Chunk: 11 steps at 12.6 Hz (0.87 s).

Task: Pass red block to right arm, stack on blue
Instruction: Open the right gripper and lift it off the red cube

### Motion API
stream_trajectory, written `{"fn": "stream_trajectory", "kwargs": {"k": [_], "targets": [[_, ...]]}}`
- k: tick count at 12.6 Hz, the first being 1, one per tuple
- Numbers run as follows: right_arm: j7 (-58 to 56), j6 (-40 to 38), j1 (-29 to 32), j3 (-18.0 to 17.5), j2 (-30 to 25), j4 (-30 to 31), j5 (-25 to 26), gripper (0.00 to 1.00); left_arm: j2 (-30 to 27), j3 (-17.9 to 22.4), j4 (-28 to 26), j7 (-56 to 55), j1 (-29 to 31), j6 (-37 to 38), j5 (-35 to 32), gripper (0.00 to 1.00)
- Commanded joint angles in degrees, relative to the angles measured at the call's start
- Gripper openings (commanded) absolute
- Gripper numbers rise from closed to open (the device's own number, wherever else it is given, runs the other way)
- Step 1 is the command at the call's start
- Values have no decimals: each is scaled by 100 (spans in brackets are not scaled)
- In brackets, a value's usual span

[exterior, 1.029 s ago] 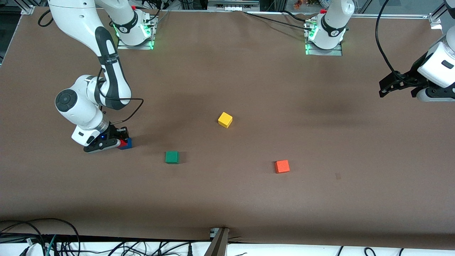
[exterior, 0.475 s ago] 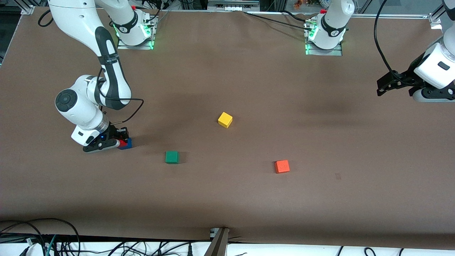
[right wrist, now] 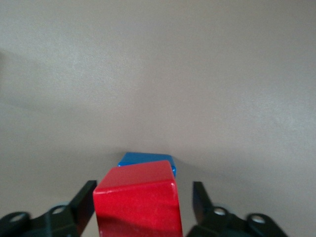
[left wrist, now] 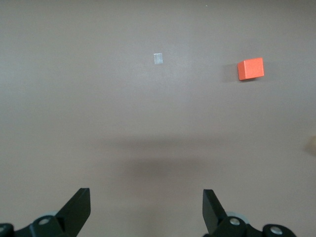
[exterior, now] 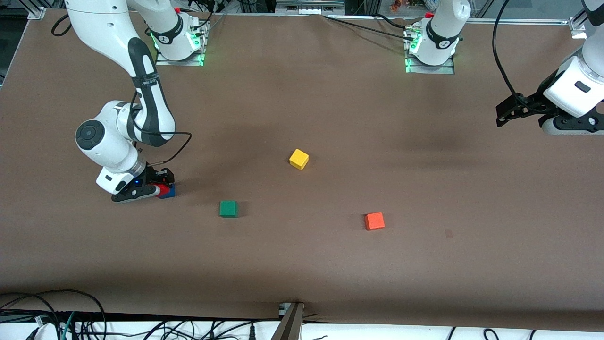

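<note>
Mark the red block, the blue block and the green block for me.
red block (right wrist: 138, 197), right wrist view, front face.
blue block (right wrist: 143, 159), right wrist view, top face.
green block (exterior: 228, 208), front view, top face.

A matte brown counter (exterior: 330, 264) is filling nearly the whole front view, its covering showing faint darker patches and soft shadows near the middle. A small pale mark (exterior: 448, 233) is sitting on it at lower right. Silver aluminium framing (exterior: 519, 21) is running along the upper edge. Tangled black cables (exterior: 56, 318) are lying along the bottom left over a white strip, and a metal bracket (exterior: 289, 321) is poking up at bottom centre.
</note>
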<state>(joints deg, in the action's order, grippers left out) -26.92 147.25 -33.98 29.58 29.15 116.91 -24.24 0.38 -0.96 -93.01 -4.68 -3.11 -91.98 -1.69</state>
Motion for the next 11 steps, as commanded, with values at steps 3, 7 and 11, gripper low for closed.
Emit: {"fn": "stream_trajectory", "kwargs": {"k": [3,7,11], "targets": [[38,41,-29,39,-146,-63,25,100,59,17,178,-103,-41,137,-95,100],[73,-519,-21,74,-349,-343,25,100,59,17,186,-77,-32,137,-95,100],[82,-2091,32,345,-349,-1151,34,100,59,17,186,-103,-32,137,-95,100]]}}
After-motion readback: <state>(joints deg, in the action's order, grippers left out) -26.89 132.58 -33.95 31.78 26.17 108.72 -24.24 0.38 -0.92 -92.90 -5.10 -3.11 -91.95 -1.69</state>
